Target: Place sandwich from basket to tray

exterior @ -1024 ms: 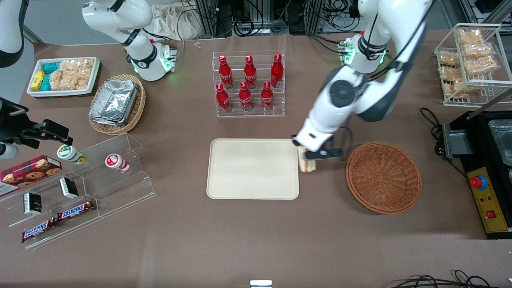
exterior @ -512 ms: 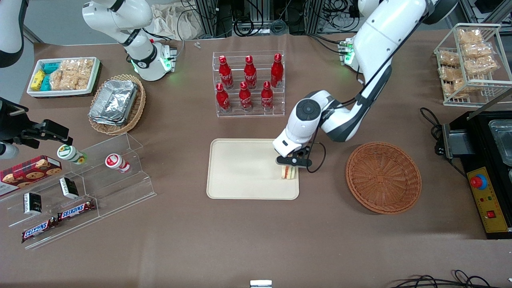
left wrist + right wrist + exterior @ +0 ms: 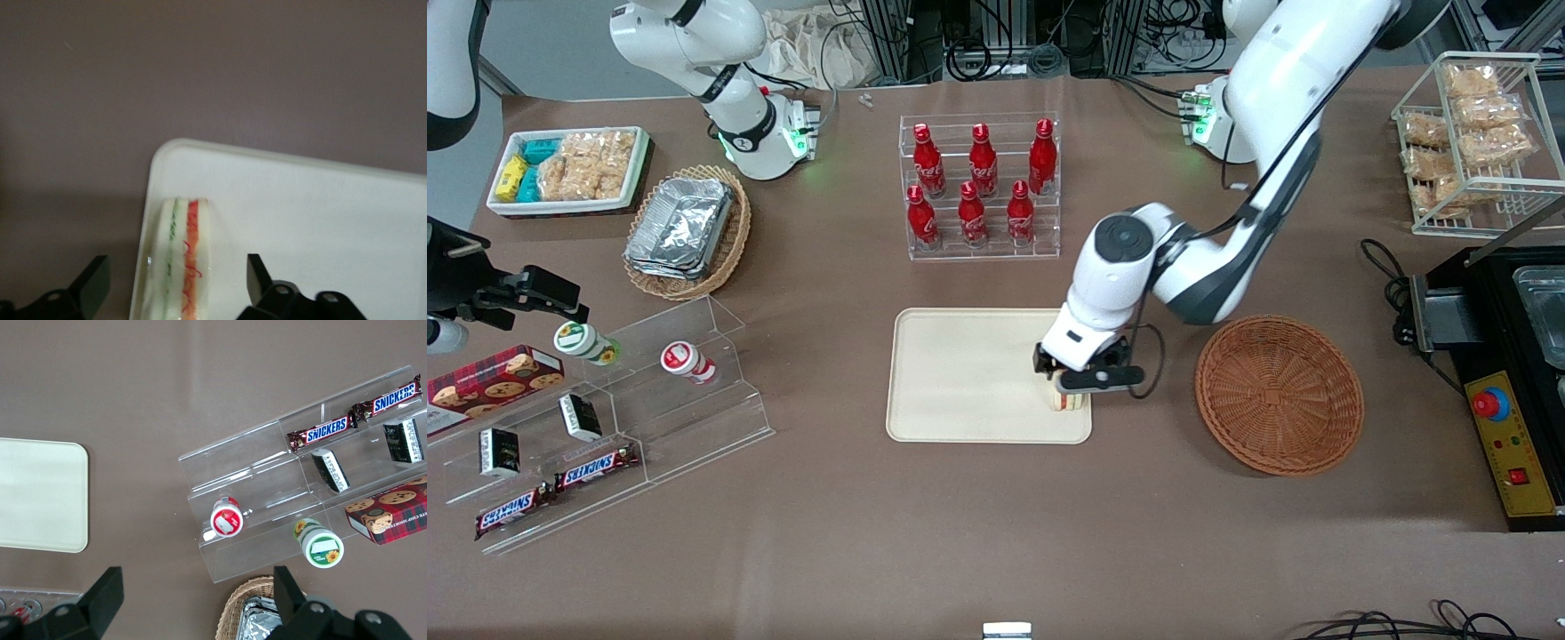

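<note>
**A:** Ok, you're over the tray (image 3: 969, 373) now. Gripper (image 3: 1069, 388) sits right on top of the sandwich (image 3: 1069, 401), at the tray corner that's toward the basket (image 3: 1279, 394) and nearer the front cam.

**B:** Holding or let go?

**A:** Wrist cam says let go, I think. Fingers (image 3: 257, 275) stand wide, one each side of the sandwich (image 3: 181, 263), w/ clear gap between each pad and the bread. So nothing clamped, it looks to be resting on the tray (image 3: 313, 220) on its own.

**B:** Which way does it lie from you?

**A:** Straight below, centred between the fingers. It's on edge, filling side up at you: white bread, thin green line, then orange-red stripe. Those stripes run crosswise to the finger-to-finger line, so the flat bread faces look at the pads. Long axis runs along the tray's short rim, just inside it, close to the rounded corner.

**B:** Materials?

**A:** Sandwich looks soft and squashy, w/ a faint gloss, maybe film wrap, can't say for sure. Tray is smooth matte cream plastic-ish, low rim, nothing to catch on. Basket is coarse reddish-brown wicker, round, shallow, nothing in it.

**B:** So next?

**A:** My read: lift straight up. It's narrow on edge and near the rim, so a sideways brush could tip it.
</note>
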Robot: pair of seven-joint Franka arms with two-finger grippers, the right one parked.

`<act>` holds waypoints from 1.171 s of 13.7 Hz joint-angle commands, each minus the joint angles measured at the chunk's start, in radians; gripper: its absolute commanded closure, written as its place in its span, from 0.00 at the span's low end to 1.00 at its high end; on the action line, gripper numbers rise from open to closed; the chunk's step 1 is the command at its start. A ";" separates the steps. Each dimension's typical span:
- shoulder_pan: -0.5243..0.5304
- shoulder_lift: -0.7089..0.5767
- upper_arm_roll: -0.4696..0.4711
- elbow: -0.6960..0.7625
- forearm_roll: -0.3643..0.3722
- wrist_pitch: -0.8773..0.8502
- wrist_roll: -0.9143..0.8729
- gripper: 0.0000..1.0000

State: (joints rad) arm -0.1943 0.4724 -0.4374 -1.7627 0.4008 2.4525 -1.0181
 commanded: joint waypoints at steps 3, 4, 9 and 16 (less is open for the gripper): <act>0.049 -0.257 -0.010 -0.034 -0.127 -0.162 -0.027 0.00; 0.049 -0.293 -0.009 -0.037 -0.143 -0.174 -0.019 0.00; 0.121 -0.429 0.066 0.015 -0.388 -0.496 0.393 0.00; 0.122 -0.515 0.480 0.226 -0.533 -1.064 1.003 0.00</act>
State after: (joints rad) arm -0.0635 -0.0017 -0.0063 -1.5303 -0.1199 1.4273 -0.0736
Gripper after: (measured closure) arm 0.000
